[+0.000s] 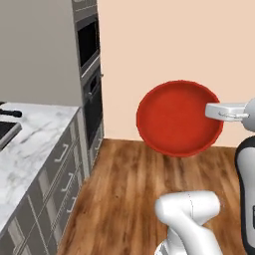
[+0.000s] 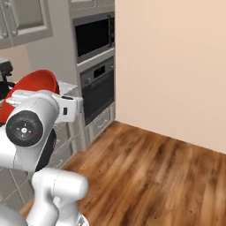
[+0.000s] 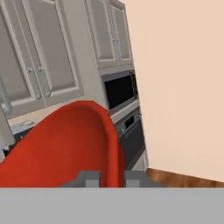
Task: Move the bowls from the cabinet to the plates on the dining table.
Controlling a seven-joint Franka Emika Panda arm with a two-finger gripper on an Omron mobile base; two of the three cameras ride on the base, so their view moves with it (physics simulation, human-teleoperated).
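A wide glossy red bowl (image 1: 177,119) hangs in the air, tipped up on edge with its hollow facing the left base camera. My gripper (image 1: 210,111) is shut on its right rim. In the hand view the red bowl (image 3: 65,144) rises just ahead of my gripper (image 3: 112,178), whose two dark fingertips pinch the rim between them. From the right base camera the red bowl (image 2: 35,84) shows behind my arm's white hand. The cabinet (image 3: 48,61) has its raised-panel doors closed. The plates and the dining table are out of view.
A marble counter (image 1: 35,134) with a black cooktop and grey drawers (image 1: 60,174) runs along the left. A tall unit holds a microwave (image 2: 92,35) above an oven (image 2: 99,88). Wooden floor (image 2: 154,172) and a beige wall (image 2: 176,66) lie to the right.
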